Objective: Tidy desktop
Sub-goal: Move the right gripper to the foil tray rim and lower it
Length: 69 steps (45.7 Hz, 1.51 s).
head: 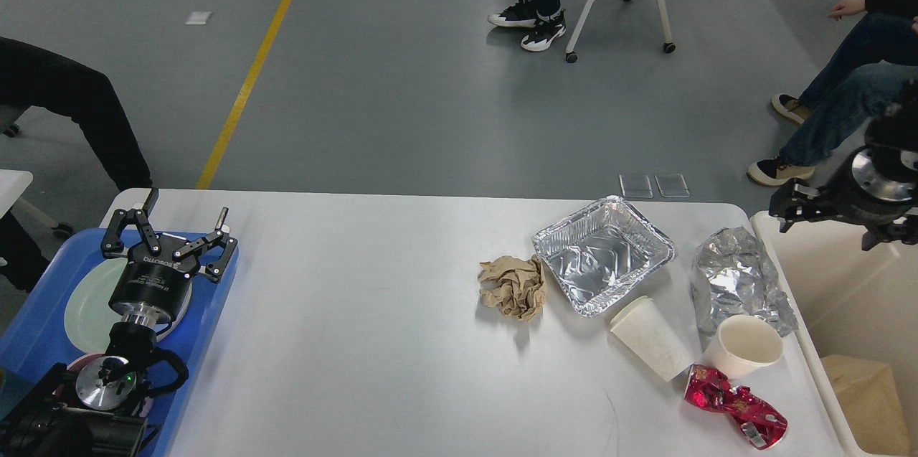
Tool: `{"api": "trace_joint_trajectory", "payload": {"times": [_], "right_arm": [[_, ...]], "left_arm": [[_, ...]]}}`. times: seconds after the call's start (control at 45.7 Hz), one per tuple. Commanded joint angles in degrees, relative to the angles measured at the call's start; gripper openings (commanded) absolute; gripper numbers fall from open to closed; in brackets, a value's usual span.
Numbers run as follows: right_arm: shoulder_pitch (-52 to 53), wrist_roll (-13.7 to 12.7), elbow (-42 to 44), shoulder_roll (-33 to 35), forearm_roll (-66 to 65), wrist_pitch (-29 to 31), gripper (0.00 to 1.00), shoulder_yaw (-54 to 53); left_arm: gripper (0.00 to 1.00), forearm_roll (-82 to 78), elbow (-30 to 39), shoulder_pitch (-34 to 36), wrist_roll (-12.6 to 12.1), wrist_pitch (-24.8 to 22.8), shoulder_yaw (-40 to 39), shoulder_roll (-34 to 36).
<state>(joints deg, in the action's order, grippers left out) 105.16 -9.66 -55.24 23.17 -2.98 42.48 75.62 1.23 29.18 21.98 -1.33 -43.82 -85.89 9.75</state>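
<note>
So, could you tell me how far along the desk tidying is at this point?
Early on. A brown paper piece already lies in the beige bin. Nothing is in hand: the right gripper hangs over the bin, the left gripper open over the blue tray. Left on the desktop: paper wad, foil tray, crumpled foil, two cups, red wrapper.

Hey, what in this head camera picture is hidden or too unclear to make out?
- Right hand: small and dark against the beige bin, so whether it is open is unclear.
- Beige bin: cut off by the right and bottom edges; only a brown paper bag shows inside.
- Pale green plate on the blue tray: partly covered by the left hand.
</note>
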Motion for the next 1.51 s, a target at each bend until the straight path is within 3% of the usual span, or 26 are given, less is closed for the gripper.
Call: {"api": "trace_joint_trajectory", "payload": {"times": [0.0, 0.284, 0.569, 0.678, 0.765, 0.831, 1.072, 1.268, 1.487], "right_arm": [[10.3, -0.1, -6.7, -1.7, 0.3, 7.6, 1.00, -0.3], [30.8, -0.1, -29.5, -5.9, 1.2, 6.9, 1.00, -1.6], [35.0, 0.8, -35.7, -9.3, 6.9, 0.2, 1.00, -1.9], [35.1, 1.5, -36.1, -9.8, 7.1, -0.9, 1.00, -1.6], [35.1, 6.9, -36.2, -9.7, 7.3, -1.0, 1.00, -1.3], [35.1, 9.0, -36.2, -9.8, 7.3, -1.2, 1.00, -0.6], [34.2, 6.9, -36.1, -8.8, 6.8, -2.0, 1.00, 0.2], [29.1, 6.9, -33.5, -8.1, 6.8, -3.5, 1.00, 0.2], [15.4, 6.9, -24.6, -8.1, 7.6, -14.7, 0.98, -0.6]], "left_arm": [[0.96, 0.0, 0.0, 0.0, 0.0, 0.0, 0.0, 0.0], [0.96, 0.0, 0.0, 0.0, 0.1, 0.0, 0.0, 0.0], [0.96, 0.0, 0.0, 0.0, 0.1, 0.0, 0.0, 0.0], [0.96, 0.0, 0.0, 0.0, 0.0, 0.0, 0.0, 0.0], [0.96, 0.0, 0.0, 0.0, 0.1, 0.0, 0.0, 0.0], [0.96, 0.0, 0.0, 0.0, 0.1, 0.0, 0.0, 0.0], [0.96, 0.0, 0.0, 0.0, 0.1, 0.0, 0.0, 0.0], [0.96, 0.0, 0.0, 0.0, 0.0, 0.0, -0.1, 0.0], [0.96, 0.0, 0.0, 0.0, 0.0, 0.0, -0.1, 0.0]]}}
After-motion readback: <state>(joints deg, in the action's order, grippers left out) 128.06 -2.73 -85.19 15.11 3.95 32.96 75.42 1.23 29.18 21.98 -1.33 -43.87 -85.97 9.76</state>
